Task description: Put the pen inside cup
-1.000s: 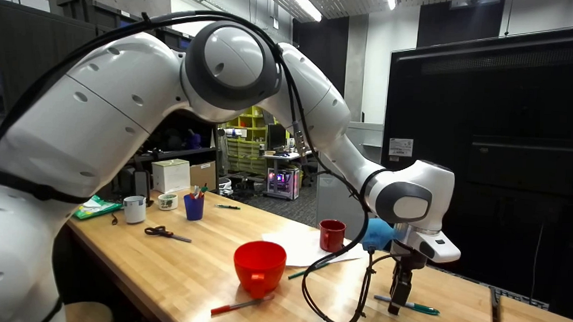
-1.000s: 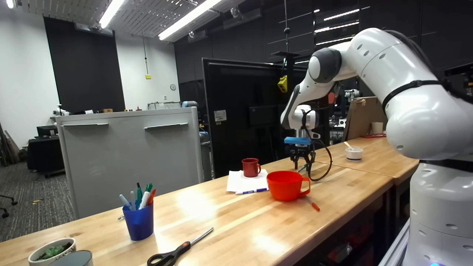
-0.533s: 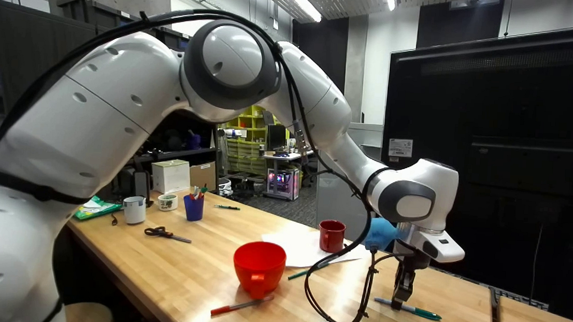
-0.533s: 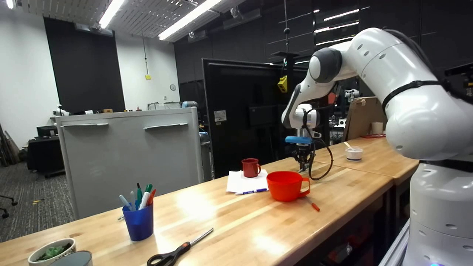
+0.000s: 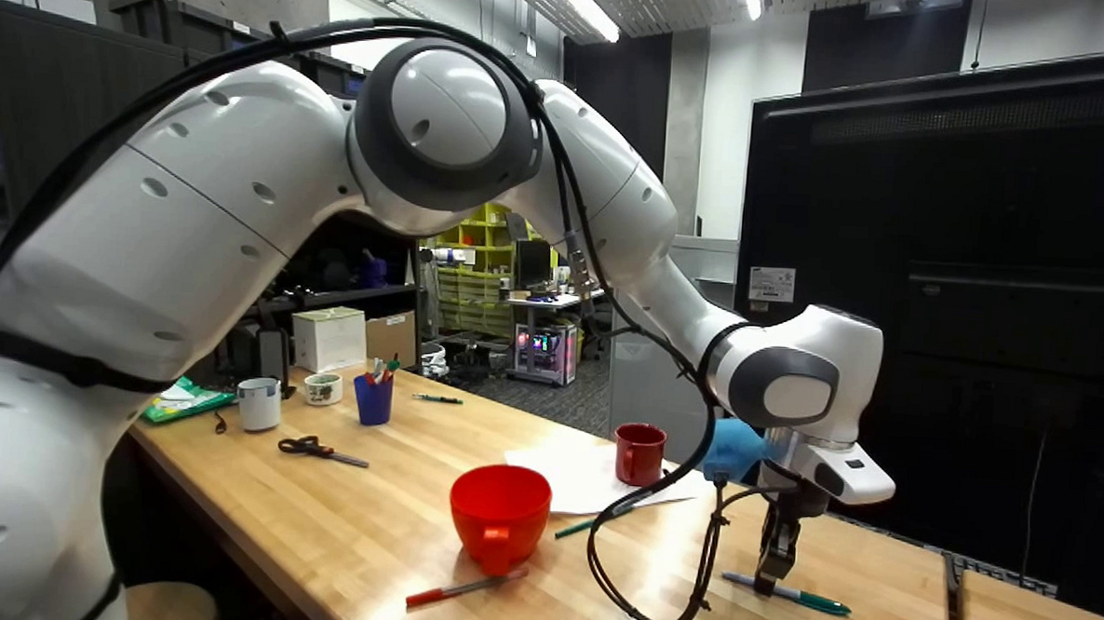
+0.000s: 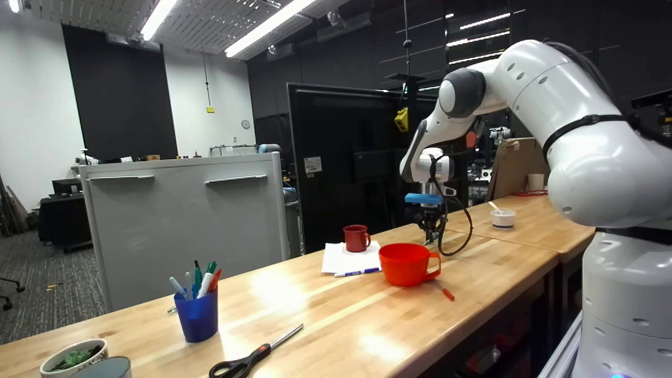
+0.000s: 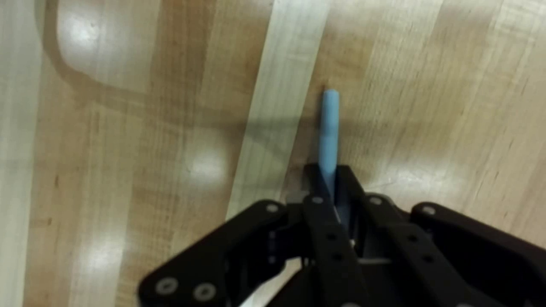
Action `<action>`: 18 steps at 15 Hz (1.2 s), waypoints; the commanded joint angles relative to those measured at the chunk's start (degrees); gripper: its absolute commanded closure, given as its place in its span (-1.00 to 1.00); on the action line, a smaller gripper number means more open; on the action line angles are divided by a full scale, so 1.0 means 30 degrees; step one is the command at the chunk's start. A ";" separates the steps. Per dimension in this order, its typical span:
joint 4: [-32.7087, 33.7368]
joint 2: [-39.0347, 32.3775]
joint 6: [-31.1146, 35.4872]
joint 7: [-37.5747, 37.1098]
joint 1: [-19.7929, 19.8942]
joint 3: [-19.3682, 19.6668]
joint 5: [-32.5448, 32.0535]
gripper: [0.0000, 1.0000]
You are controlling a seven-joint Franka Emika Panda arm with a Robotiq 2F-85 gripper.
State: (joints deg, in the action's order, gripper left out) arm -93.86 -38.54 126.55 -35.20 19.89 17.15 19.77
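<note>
Because the black gripper (image 7: 328,175) clamps the slim grey-green pen (image 5: 791,594) level, it may straddle the tapered blue cup (image 6: 198,317) at left.

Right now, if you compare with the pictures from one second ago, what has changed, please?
The gripper has closed on the green-capped pen, and both have shifted slightly to the right in an exterior view. The pen seems still to lie on the table. The blue cup, the red mug, the red bowl and the scissors stayed in place.
</note>
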 commanded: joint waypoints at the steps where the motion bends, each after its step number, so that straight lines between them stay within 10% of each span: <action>1: 0.0103 -0.0043 -0.0051 -0.0029 0.0085 -0.0072 -0.0058 0.78; 18: -0.1477 0.3054 0.2236 0.1260 -0.0022 -0.0172 0.0199 0.94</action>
State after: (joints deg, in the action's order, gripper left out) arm -94.22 -34.76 131.82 -33.04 19.83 17.02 19.76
